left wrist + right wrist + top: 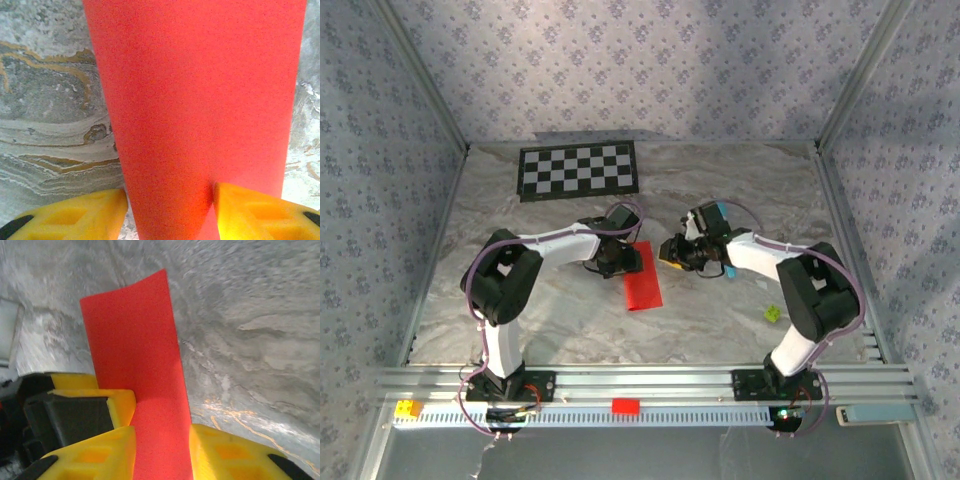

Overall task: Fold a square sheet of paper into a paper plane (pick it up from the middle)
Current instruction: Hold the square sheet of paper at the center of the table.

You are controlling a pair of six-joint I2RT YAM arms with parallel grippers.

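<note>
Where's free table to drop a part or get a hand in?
Free: far right, between the checkerboard and the right wall; near strip between the red paper and the front rail. Crowded: centre, where left gripper and right gripper meet at that paper.

paper (pixel 642 283) red | checkerboard (pixel 579 170) black-white | table (pixel 720 320) grey marbled | walls (pixel 620 60) floral
</note>
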